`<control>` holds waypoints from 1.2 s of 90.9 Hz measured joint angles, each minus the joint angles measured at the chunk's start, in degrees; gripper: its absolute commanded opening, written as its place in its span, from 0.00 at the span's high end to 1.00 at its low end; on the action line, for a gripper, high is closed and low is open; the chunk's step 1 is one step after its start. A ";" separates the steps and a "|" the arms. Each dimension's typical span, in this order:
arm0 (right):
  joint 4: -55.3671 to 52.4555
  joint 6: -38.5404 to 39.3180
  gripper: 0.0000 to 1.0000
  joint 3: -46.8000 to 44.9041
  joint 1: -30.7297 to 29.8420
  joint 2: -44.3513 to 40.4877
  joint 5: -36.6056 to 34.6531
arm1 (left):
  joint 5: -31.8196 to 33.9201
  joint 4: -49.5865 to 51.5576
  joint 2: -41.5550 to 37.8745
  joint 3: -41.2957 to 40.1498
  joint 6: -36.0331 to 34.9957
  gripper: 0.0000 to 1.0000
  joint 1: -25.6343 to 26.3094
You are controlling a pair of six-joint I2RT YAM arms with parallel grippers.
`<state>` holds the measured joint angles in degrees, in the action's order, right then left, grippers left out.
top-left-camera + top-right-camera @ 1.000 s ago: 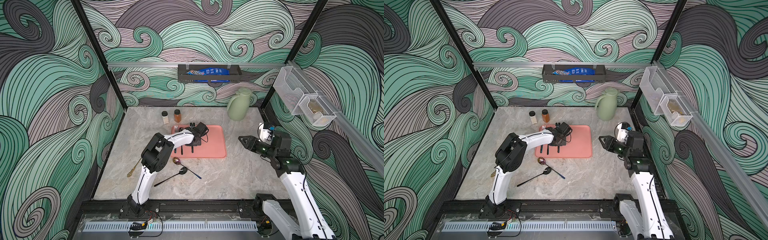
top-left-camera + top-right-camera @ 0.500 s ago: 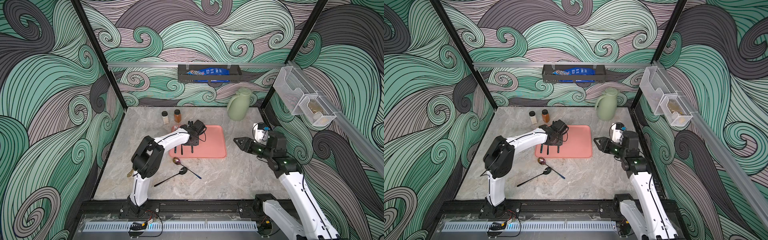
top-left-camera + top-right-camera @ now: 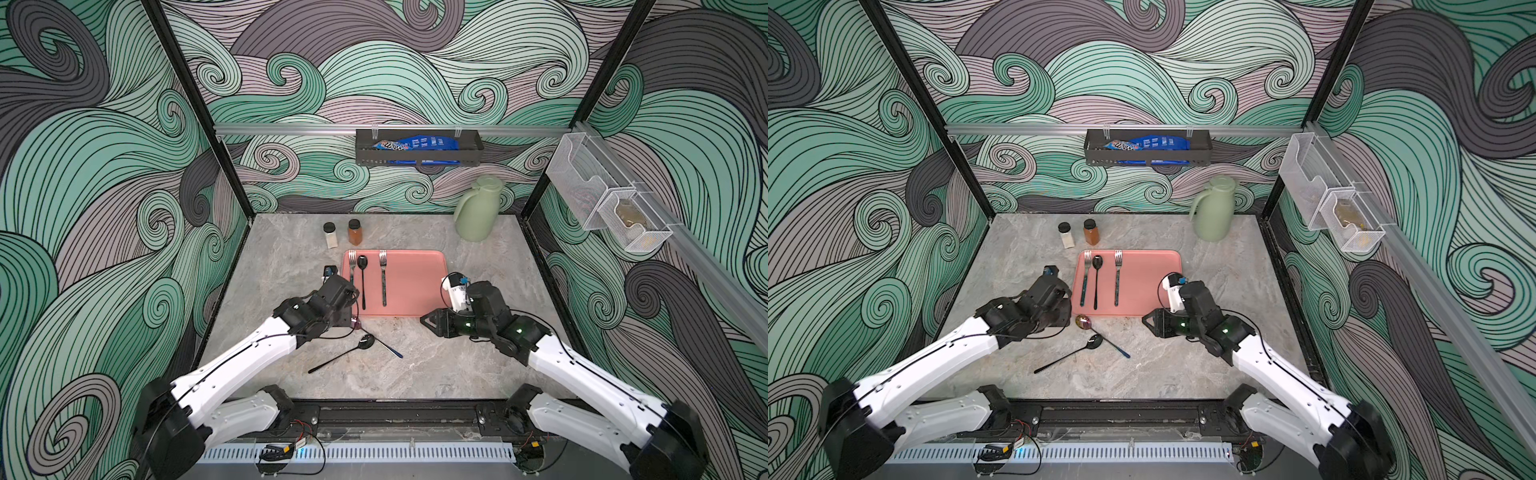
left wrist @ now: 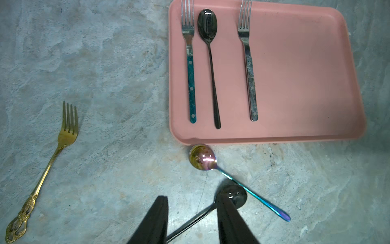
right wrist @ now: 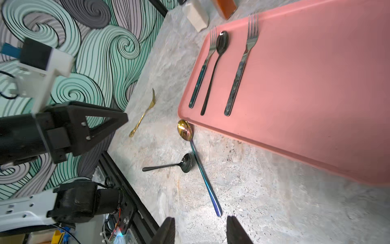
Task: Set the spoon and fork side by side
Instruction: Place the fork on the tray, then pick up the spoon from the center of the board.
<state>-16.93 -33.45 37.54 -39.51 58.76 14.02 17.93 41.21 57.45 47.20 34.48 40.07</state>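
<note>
Three pieces on the pink tray (image 3: 411,286): a teal-handled fork (image 3: 352,266), a black spoon (image 3: 363,284) and a grey-handled fork (image 3: 383,280), all parallel at the tray's left end, heads toward the back wall.
Spoon and fork pair: the teal-handled fork and black spoon lie side by side, just apart, with a thin strip of tray between them; the grey-handled fork lies further right, with a wider gap from the spoon.
Loose on the table: a rainbow spoon (image 4: 232,179) has its bowl just off the tray's near edge and its handle slanting toward the front right. A second black spoon (image 3: 1075,353) has its bowl right beside that handle. A gold fork (image 4: 48,164) lies well left of the tray.
Left gripper (image 4: 192,197): fingers apart with nothing clamped, by the tray's near left corner.
Doubt: in the left wrist view one finger (image 4: 230,217) overlaps the second black spoon's bowl; I cannot tell whether it touches.
Right gripper (image 5: 200,218): jaws spread and empty, above bare table near the tray's near right corner, pointing toward the left arm.
Back of the table: a white spice jar (image 3: 330,235) and a brown spice jar (image 3: 354,232) stand behind the tray's left end; a green jug (image 3: 476,216) stands at the back right.
</note>
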 measured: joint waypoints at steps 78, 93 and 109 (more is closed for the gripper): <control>2.12 5.11 0.54 19.43 -20.00 41.97 -18.36 | -5.97 4.07 -24.24 -10.10 3.78 0.59 -0.26; 1.55 6.14 0.56 19.39 -18.99 42.75 -18.43 | -6.84 2.93 -23.56 -10.21 3.78 0.59 -0.26; 1.46 6.95 0.70 19.76 -18.64 43.74 -18.38 | -7.61 1.33 -21.84 -10.27 3.76 0.59 -0.26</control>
<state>-15.46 -26.50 57.30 -58.15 102.50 -4.36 10.33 42.54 35.62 36.93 38.24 39.81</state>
